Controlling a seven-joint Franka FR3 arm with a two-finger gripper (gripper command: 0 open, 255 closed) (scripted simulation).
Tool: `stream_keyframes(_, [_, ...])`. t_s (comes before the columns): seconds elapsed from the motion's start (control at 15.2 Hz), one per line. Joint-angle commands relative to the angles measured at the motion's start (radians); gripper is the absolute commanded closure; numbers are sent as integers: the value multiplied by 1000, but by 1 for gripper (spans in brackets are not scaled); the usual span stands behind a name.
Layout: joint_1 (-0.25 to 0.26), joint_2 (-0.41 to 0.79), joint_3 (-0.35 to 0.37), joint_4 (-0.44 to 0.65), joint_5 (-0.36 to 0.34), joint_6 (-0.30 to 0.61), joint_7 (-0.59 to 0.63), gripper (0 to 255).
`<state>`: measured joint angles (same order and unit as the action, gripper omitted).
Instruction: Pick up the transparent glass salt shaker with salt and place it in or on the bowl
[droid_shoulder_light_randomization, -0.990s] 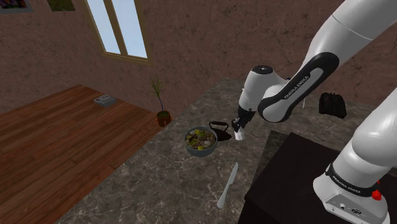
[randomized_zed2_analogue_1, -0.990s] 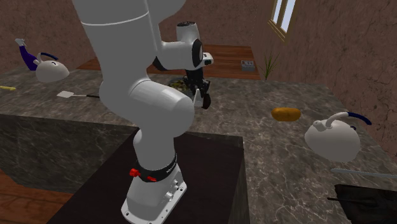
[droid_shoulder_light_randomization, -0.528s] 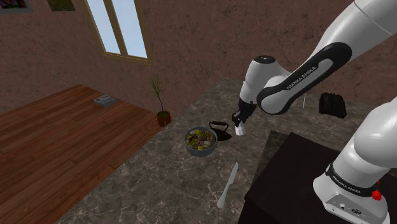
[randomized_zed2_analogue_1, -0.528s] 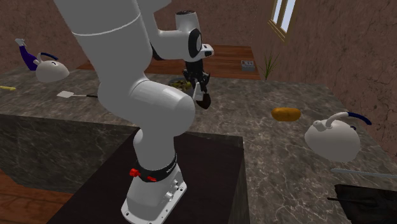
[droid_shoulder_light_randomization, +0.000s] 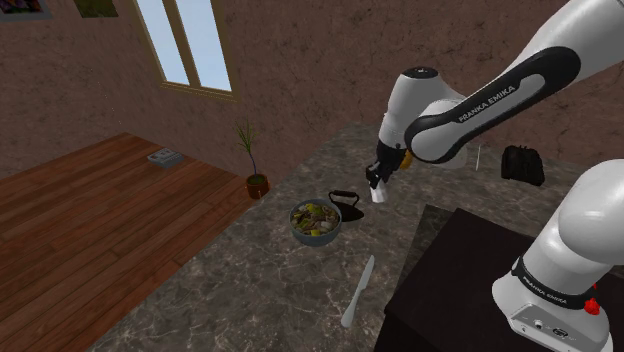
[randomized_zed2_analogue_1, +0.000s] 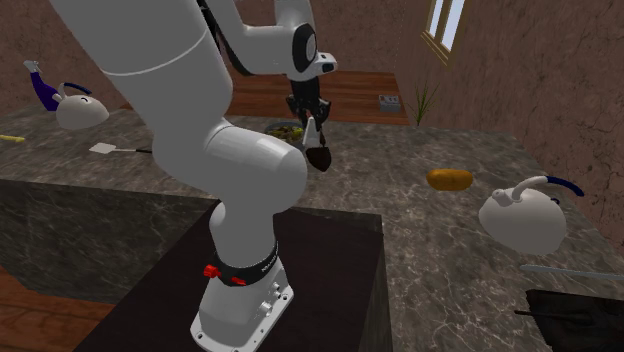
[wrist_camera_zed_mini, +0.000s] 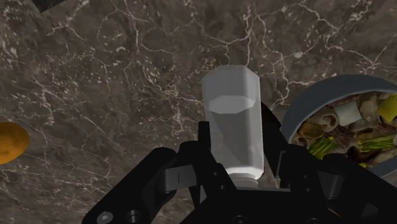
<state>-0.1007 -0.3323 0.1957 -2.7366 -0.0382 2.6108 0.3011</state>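
A pale grey, faceted salt shaker (wrist_camera_zed_mini: 233, 118) sits clasped between the two black fingers of my gripper (wrist_camera_zed_mini: 236, 149), which is shut on it. The shaker (droid_shoulder_light_randomization: 379, 195) hangs in the air above the dark marble counter (droid_shoulder_light_randomization: 250, 290), to the right of the bowl in the shoulder view. That grey bowl (droid_shoulder_light_randomization: 315, 222) holds mixed green and beige food and stands on the counter. Beside the held shaker, the bowl's rim (wrist_camera_zed_mini: 304, 102) is lower and off to one side. In the second exterior view my gripper (randomized_zed2_analogue_1: 312, 118) is to the right of the bowl (randomized_zed2_analogue_1: 283, 129), in plain view.
A small black object (droid_shoulder_light_randomization: 345, 202) lies between bowl and shaker. A knife (droid_shoulder_light_randomization: 357, 292) lies nearer the stand, an orange item (randomized_zed2_analogue_1: 449, 179) and a white kettle (randomized_zed2_analogue_1: 525, 215) further along. A potted plant (droid_shoulder_light_randomization: 255, 172) and black bag (droid_shoulder_light_randomization: 523, 165) stand farther back.
The gripper has lifted the shaker steadily higher off the counter, staying shut on it. The bowl and other items have not moved.
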Motion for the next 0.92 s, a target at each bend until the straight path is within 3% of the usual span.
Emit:
stream_keyframes(0.0, [6,-26,-4,11,9,-37,-7,255])
stream_keyframes(0.2, [11,-54,-10,26,16,-80,-15,255])
stream_keyframes(0.86, [25,229,163,349,-95,-143,260,255])
